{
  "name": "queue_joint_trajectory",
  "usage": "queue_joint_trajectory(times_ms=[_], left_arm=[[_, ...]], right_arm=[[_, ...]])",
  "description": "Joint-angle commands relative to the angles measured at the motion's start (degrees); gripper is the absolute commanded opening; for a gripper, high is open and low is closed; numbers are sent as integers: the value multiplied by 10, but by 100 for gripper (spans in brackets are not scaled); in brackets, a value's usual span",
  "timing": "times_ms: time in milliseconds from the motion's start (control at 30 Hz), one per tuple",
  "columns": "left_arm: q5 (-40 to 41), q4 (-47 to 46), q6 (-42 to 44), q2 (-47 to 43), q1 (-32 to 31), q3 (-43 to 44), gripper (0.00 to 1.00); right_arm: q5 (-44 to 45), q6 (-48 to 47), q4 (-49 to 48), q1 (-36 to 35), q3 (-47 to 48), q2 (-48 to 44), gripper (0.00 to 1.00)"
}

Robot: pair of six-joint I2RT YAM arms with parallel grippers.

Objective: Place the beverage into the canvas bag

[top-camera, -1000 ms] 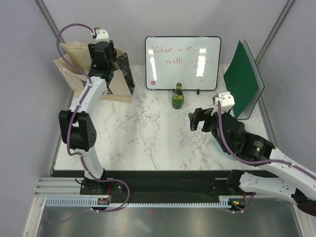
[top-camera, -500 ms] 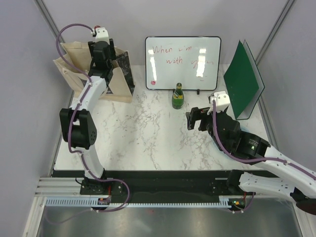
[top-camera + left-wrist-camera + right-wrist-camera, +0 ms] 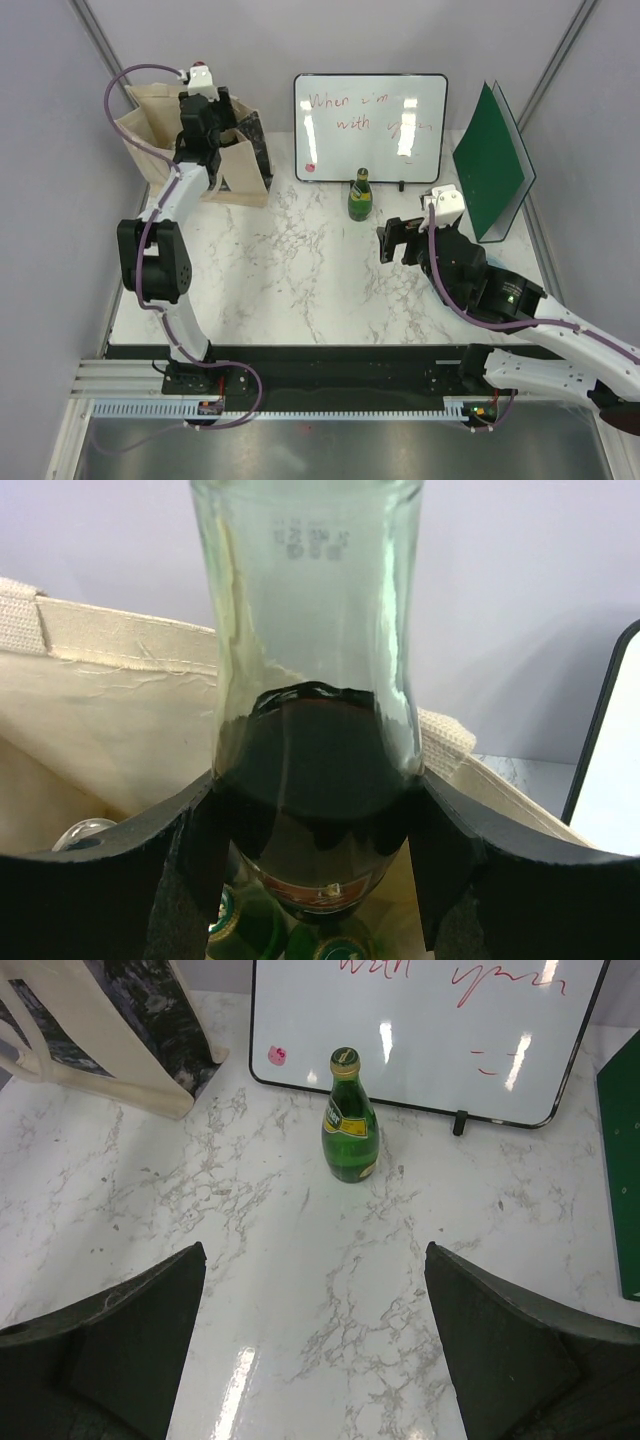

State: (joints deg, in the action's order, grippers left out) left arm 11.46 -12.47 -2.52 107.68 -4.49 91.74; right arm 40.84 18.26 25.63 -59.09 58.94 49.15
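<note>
On the desk [image 3: 290,275], the canvas bag [image 3: 148,110] stands at ten o'clock, the whiteboard [image 3: 370,128] at twelve and the folder [image 3: 492,165] at two. A lone bottle [image 3: 360,196] stands just before the whiteboard. The right gripper [image 3: 392,243] hangs at its five o'clock, apart from it. The left gripper [image 3: 315,815] is over the bag's mouth, with a held bottle [image 3: 305,630] between its fingers. Other bottles [image 3: 245,920] sit inside the bag below.

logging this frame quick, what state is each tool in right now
Left tool: closed on a glass bottle of dark drink, over the canvas bag.
Right tool: open, holding nothing; the green bottle stands ahead of it.
</note>
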Motion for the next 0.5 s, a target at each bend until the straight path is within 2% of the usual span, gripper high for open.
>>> queue_joint_trajectory(times_ms=[0,333,467], left_arm=[[-43,-105,21,-49,14,-28,2],[29,-106,102,-63,16,-16,2],[29,-106,101,-62,16,-17,2]], right_arm=[[8,-9,-24,-1,3,5,98],[-1,-7,-34,-1,3,20,98],[0,-5,-34,0,-1,14,98]])
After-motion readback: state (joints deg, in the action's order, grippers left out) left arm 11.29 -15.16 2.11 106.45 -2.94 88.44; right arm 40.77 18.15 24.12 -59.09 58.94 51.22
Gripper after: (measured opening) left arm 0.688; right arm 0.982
